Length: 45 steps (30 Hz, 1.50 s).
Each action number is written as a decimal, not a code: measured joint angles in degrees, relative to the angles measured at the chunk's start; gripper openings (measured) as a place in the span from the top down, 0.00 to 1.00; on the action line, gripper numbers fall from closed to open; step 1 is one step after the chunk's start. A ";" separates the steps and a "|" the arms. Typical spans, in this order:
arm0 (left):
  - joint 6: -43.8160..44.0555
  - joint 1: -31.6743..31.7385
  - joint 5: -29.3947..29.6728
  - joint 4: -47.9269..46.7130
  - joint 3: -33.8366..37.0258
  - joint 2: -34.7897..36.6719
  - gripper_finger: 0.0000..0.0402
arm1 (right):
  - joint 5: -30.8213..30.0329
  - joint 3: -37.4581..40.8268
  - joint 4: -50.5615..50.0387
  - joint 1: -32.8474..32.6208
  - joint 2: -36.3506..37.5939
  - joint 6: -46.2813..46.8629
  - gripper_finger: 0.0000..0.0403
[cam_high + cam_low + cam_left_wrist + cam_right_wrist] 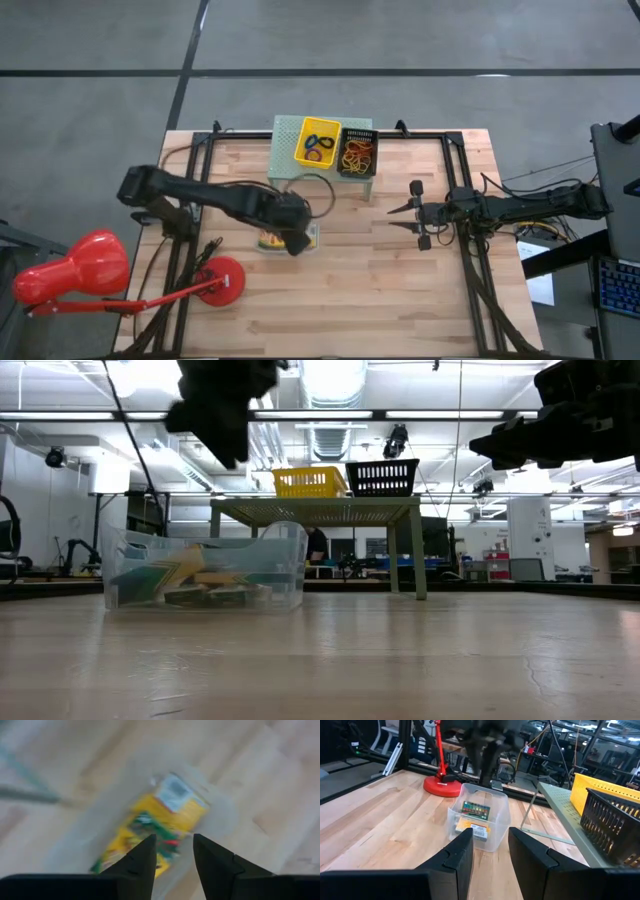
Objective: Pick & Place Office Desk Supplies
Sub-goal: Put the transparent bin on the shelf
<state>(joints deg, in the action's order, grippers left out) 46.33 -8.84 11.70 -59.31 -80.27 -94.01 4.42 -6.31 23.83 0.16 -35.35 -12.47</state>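
The table (400, 290) is made of pale, matt wooden planks with visible grain. On it, a small bin (487, 827) of clear, glossy plastic is seen, with yellow printed cardboard boxes (474, 826) inside. Beyond the bin, a mint-green perforated metal stand (565, 807) with a matt finish carries a yellow basket (319, 142) and a black basket (357, 152) of latticed plastic, while a glossy red lamp base (218, 281) sits near the bin.

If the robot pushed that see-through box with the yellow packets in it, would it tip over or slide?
Probably slide: the clear box sits low and wide on the smooth wooden table. It looks like thin plastic, so likely light. The yellow packets lie loose inside and might shift.
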 joint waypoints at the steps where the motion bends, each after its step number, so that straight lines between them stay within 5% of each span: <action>1: 2.11 0.00 1.90 -1.50 0.00 1.26 0.66 | -0.01 0.00 0.00 0.00 0.00 0.02 0.70; 6: 11.73 0.17 4.94 -5.48 2.68 4.73 0.67 | -0.01 0.00 -0.02 -0.01 -0.02 0.01 0.70; 24: 36.22 2.99 -5.98 -6.32 17.84 9.91 0.67 | 0.00 0.00 0.00 0.00 -0.02 0.02 0.70; 45: 37.42 6.20 -10.33 4.38 30.03 9.94 0.59 | 0.00 0.00 0.00 -0.01 -0.02 0.00 0.70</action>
<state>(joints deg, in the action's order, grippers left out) 83.76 -2.64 1.37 -54.93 -50.24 -84.07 4.42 -6.31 23.83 0.15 -35.38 -12.47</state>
